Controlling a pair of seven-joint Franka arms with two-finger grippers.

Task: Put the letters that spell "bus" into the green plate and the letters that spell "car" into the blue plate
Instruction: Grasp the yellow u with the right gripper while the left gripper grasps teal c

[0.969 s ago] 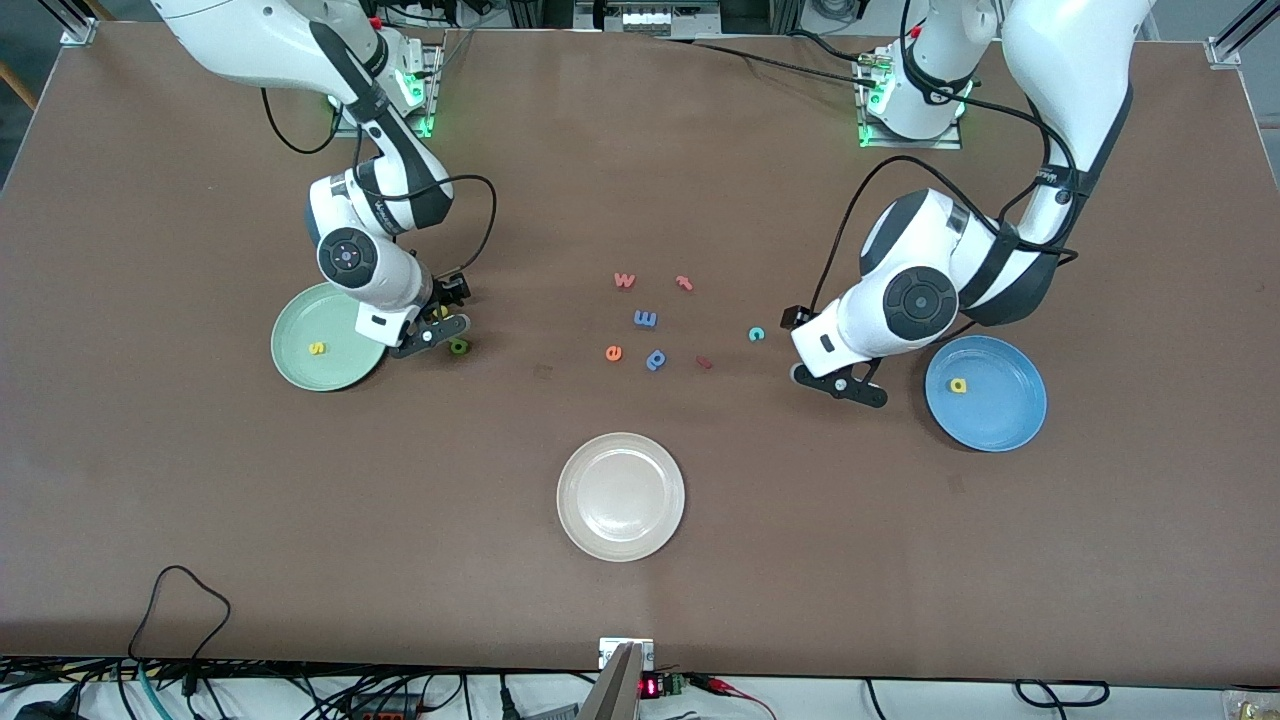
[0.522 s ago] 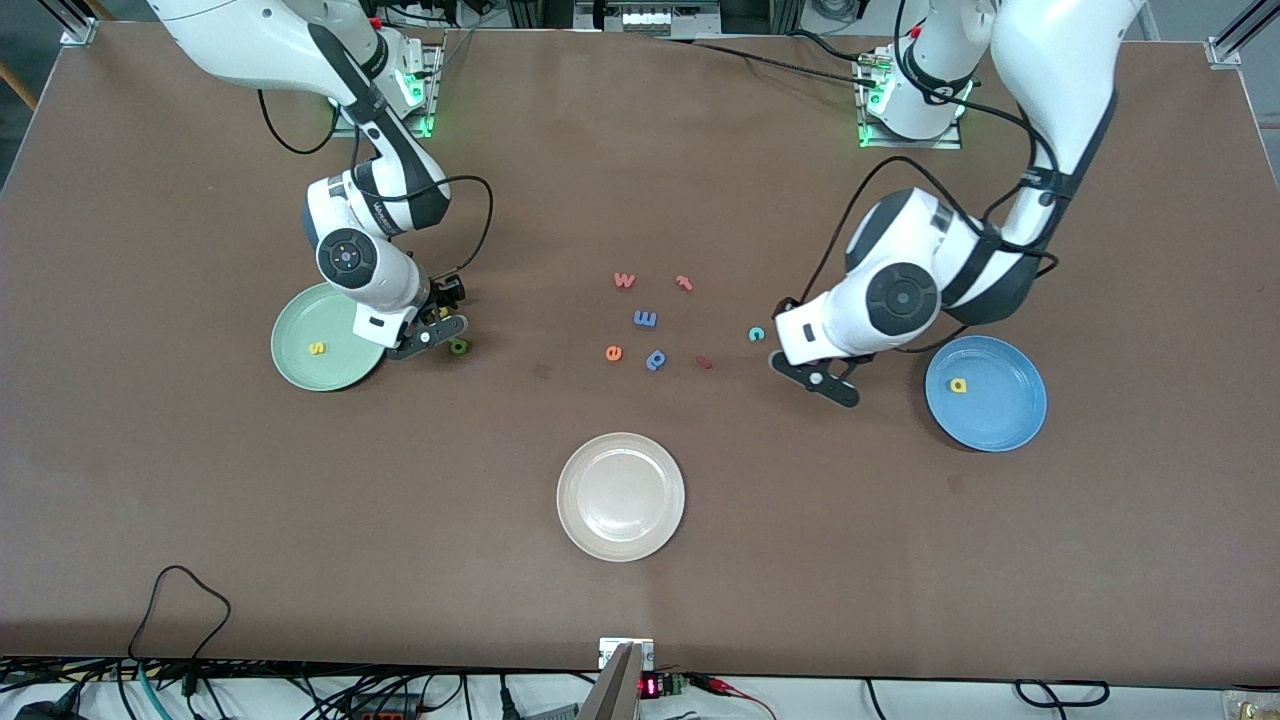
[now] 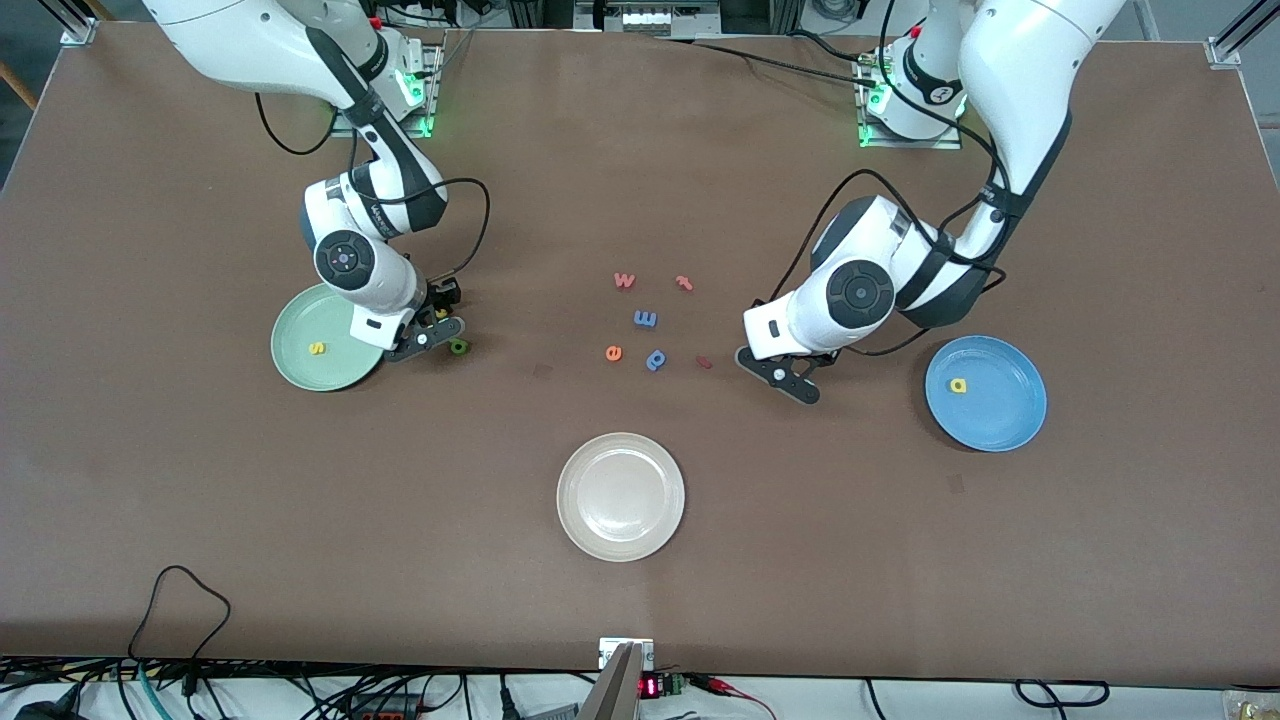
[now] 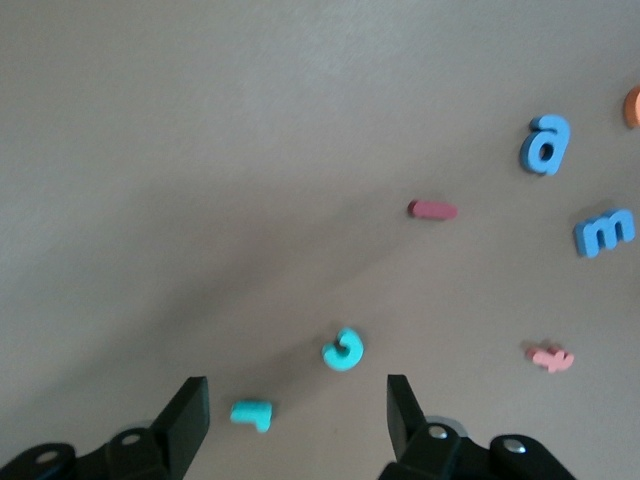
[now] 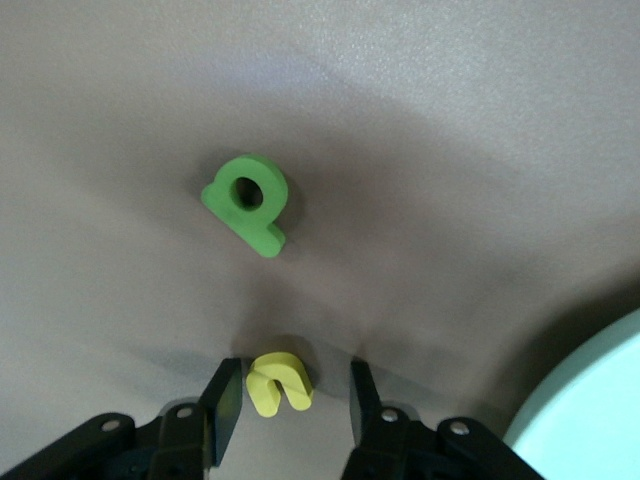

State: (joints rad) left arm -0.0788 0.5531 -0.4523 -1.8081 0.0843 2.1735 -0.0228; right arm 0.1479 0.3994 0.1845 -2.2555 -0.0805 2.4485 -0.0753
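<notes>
Right pincer sat low beside the green plate, fingers released, straddling the yellow u without yet gripping; we judged it placed to pinch. Green b lay just past it on the desk; yellow s in the plate. Left pincer hung released over teal r and teal c, near the blue plate holding yellow a.

Even, bright overhead light, matte brown table.
Soft shadows pool under both arms; faint glare on the cream plate; wrist views look slightly soft.
</notes>
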